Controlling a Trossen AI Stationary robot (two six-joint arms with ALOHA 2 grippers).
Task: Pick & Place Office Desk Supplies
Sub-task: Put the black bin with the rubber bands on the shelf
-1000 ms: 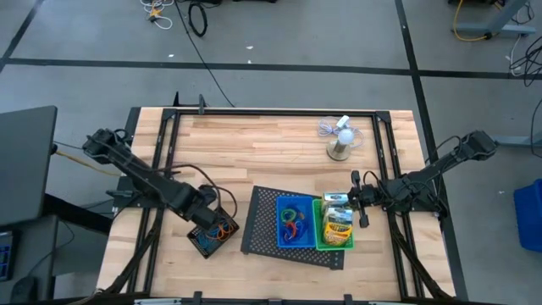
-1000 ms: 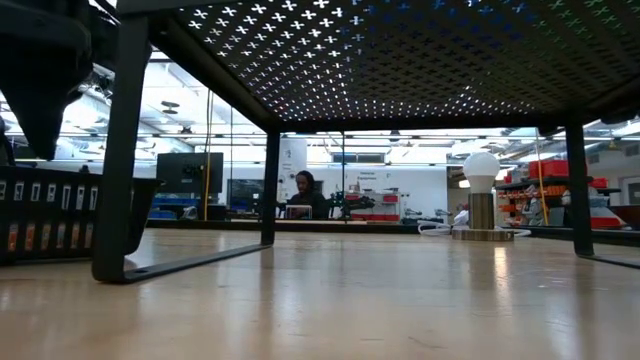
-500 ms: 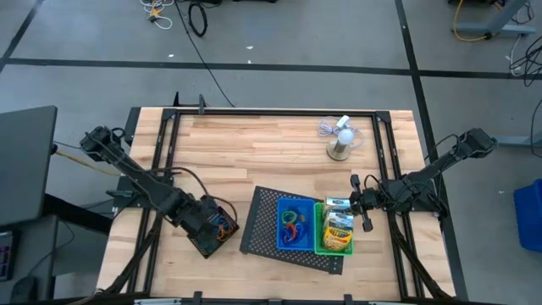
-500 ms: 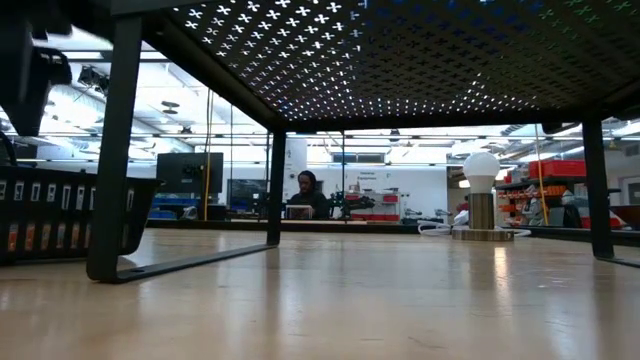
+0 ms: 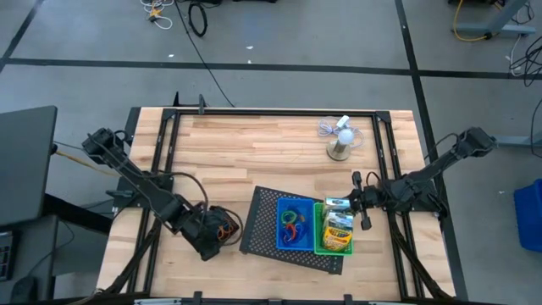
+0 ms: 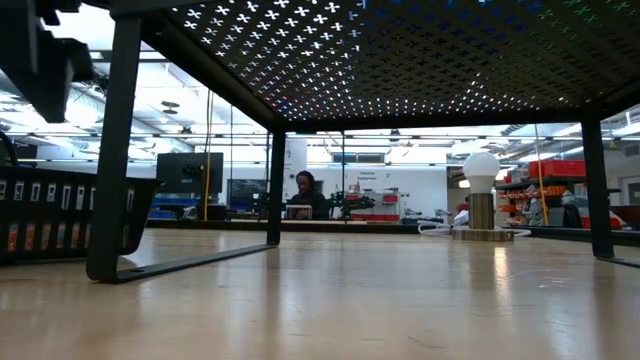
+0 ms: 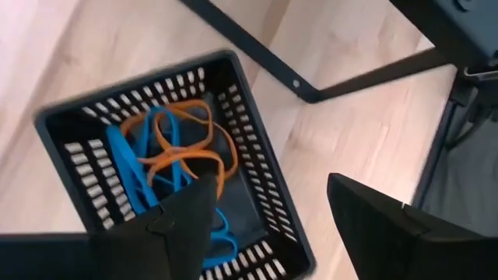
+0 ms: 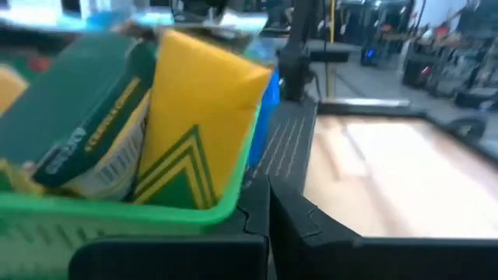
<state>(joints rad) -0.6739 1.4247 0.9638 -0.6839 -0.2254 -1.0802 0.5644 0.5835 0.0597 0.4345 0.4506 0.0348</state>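
A black bin with orange and blue rubber bands stands on the table at the near left. My left gripper is open over it, tipped steeply down. One finger is over the inside, the other is outside the wall. A blue bin and a green bin sit on the black mesh tray. The green bin holds a yellow crayon box and a green-white box. My right gripper is shut and level at the green bin's right side. My left gripper straddles the black bin's wall from above, slanting down. I cannot tell whether either finger touches the wall. The bin rests on the table. My right gripper lies shut beside the green bin's rim. I cannot tell whether it touches the rim.
A white mini lamp stands on its round base at the far right. The mesh tray stands on thin legs above the table. A dark frame runs around the tabletop. Bare wood lies in the middle and far left.
My left gripper has swung toward the table's near edge over the black bin and has tipped more steeply. The bin has stayed in place. In the low view the mesh tray's legs have shifted a little sideways.
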